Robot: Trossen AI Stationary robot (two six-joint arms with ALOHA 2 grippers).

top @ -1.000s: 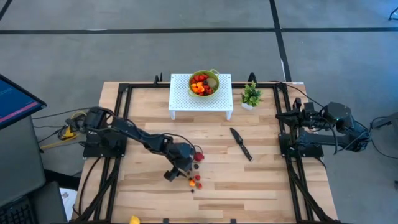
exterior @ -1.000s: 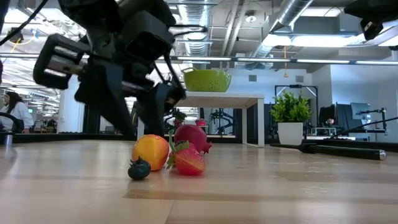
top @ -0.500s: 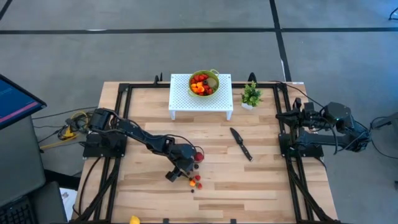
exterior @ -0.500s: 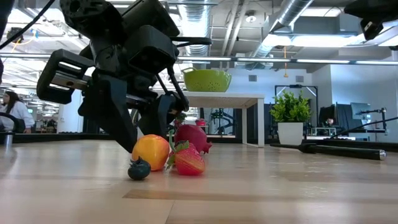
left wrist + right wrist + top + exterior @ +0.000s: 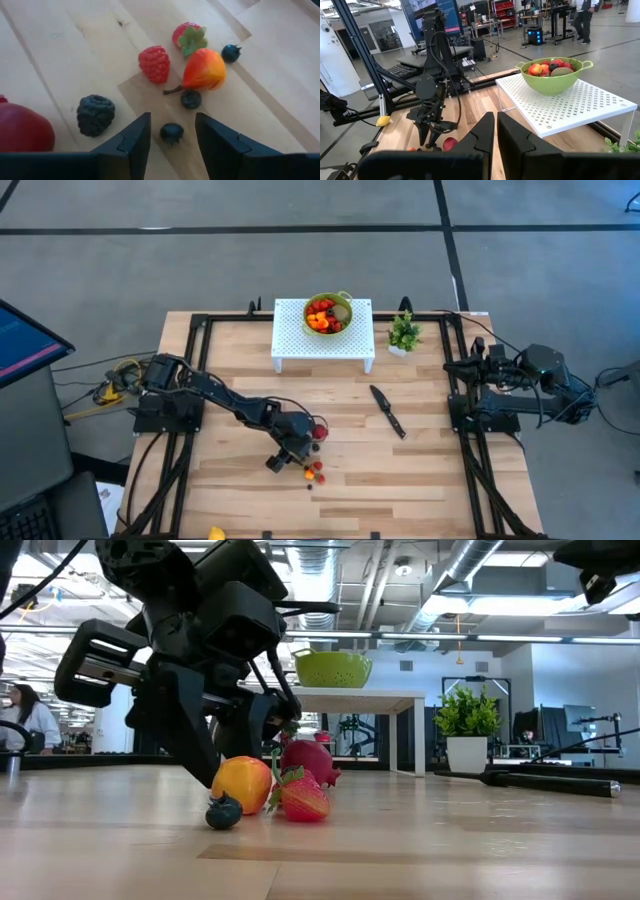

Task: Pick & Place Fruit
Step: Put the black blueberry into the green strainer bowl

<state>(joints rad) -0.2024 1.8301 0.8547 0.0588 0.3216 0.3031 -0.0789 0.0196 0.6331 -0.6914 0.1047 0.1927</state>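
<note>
Fingers [image 5: 125, 145] of the left gripper [image 5: 171, 137] stand partly open, one on each side of a small dark berry [image 5: 171, 133] on the table [image 5: 60, 60], not visibly touching it. Just beyond it lie another dark berry [image 5: 191, 98], a stemmed orange fruit [image 5: 204, 70], a raspberry [image 5: 154, 63], a strawberry [image 5: 187, 35] and a blueberry [image 5: 230, 52]. Beside one finger sit a blackberry [image 5: 95, 115] and a big red fruit [image 5: 22, 134]. Right gripper [image 5: 496, 131] waits closed and empty at the table's right edge.
</note>
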